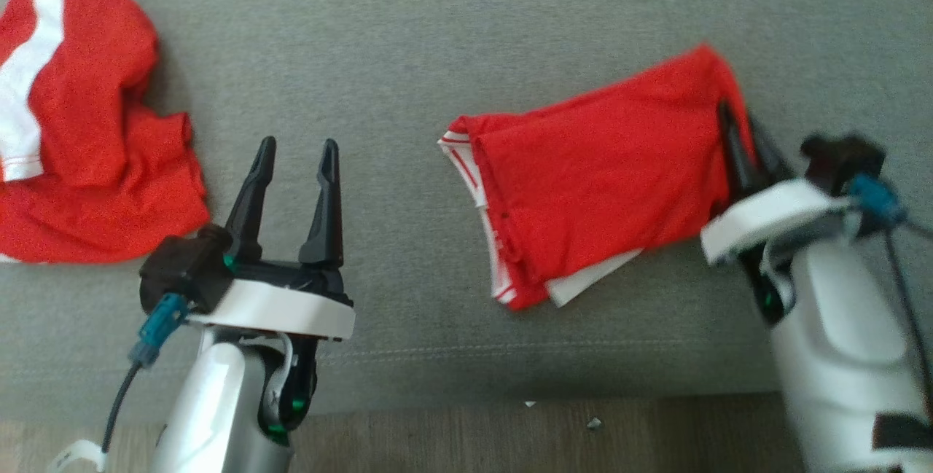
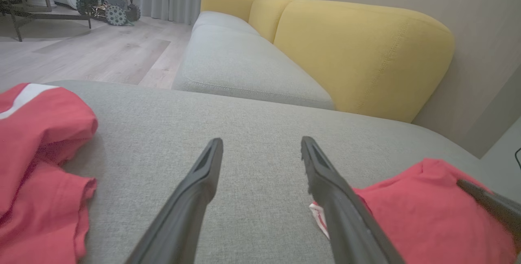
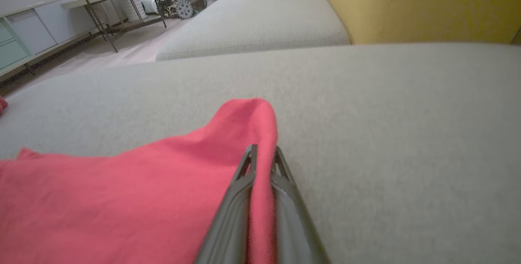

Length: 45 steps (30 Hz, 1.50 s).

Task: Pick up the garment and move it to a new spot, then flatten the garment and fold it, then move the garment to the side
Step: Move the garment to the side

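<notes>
A: The garment (image 1: 598,189) is looking like soft, matt red cloth with white trim.
B: The sofa seat (image 1: 408,43) is showing a coarse grey weave, matt too.
A: On the left gripper (image 1: 299,142), the jaws are looking like dark matt plastic, and the white wrist collar (image 1: 277,310) is gleaming smooth.
B: The floor (image 1: 437,436) is showing wood grain.

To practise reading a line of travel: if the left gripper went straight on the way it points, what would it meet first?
Probably the bare grey cushion: the left gripper points between the crumpled garment and the folded garment, clear of both. Depth is unclear.
</notes>
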Available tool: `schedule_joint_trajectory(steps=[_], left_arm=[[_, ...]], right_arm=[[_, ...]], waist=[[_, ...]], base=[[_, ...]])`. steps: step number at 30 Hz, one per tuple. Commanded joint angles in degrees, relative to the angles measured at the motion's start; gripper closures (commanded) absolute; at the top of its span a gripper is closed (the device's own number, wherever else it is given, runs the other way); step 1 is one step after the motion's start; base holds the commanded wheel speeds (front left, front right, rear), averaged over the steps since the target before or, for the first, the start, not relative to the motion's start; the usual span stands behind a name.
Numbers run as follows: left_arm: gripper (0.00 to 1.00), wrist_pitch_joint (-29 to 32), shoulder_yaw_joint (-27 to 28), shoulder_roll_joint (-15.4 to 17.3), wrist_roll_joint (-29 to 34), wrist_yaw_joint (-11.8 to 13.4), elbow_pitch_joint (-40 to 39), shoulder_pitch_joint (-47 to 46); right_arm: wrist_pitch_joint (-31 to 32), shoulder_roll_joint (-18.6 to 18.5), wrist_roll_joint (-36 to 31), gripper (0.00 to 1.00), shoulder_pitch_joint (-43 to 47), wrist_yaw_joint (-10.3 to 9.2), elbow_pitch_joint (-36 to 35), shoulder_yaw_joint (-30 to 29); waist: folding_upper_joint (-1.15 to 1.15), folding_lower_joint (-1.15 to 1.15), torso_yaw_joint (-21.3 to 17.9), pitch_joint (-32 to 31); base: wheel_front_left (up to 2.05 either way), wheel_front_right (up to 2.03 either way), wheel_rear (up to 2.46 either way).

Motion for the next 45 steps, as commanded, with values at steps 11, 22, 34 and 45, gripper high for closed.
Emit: schedule_joint_trajectory(steps=[11, 22, 34, 45], left_arm=[[0.00, -0.7, 2.3, 0.4, 1.5, -1.5, -2.8, -5.1], [0.00, -0.7, 4.5, 0.8, 5.2, -3.9, -5.2, -11.5], [0.00, -0.7, 3.9, 1.3, 6.5, -5.1, -4.8, -14.7], [0.00, -0.7, 4.2, 1.1, 6.2, -5.5, -3.8, -14.9]], right_arm=[[6.2, -12.8, 5.0, 1.00, -13.6, 0.36, -5.9, 6.2], [8.3, -22.4, 12.6, 1.00, -22.3, 0.36, -3.3, 3.2], [6.7, -20.8, 14.6, 1.00, -26.9, 0.36, 0.4, -2.4], [6.1, -20.1, 15.7, 0.00, -27.6, 0.36, 0.8, -3.4]], waist=[[0.00, 0.00, -4.5, 3.1], [0.00, 0.00, -8.9, 10.1], [0.00, 0.00, -12.0, 13.9], [0.00, 0.00, -11.2, 14.4]], base=[[0.00, 0.00, 0.00], [0.00, 0.00, 0.00], [0.00, 0.00, 0.00], [0.00, 0.00, 0.00]])
